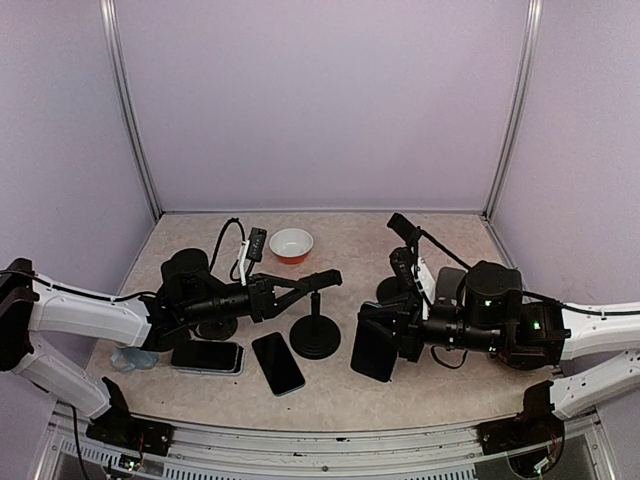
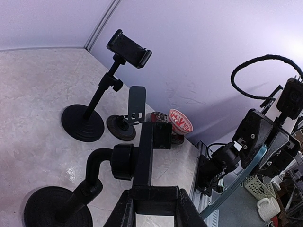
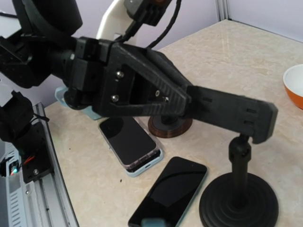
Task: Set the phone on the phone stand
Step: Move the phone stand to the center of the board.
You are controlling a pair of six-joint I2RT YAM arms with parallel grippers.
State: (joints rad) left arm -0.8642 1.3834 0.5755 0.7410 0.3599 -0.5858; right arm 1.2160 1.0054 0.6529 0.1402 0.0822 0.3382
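Note:
A black phone stand (image 1: 316, 338) stands mid-table, with a round base and a clamp head (image 1: 325, 278). My left gripper (image 1: 292, 287) is shut on that clamp head; in the left wrist view (image 2: 154, 208) both fingers pinch its lower end. The stand also shows in the right wrist view (image 3: 239, 201). My right gripper (image 1: 392, 340) holds a black phone (image 1: 374, 348) upright, right of the stand. Its own fingers do not show in the right wrist view. A black phone (image 1: 277, 362) (image 3: 170, 191) lies flat beside the stand base.
Two stacked phones (image 1: 207, 356) (image 3: 129, 142) lie at front left by a brown-based stand (image 3: 170, 125). An orange and white bowl (image 1: 291, 244) sits at the back. Two more stands (image 2: 83, 123) (image 2: 128, 124) stand near the right arm.

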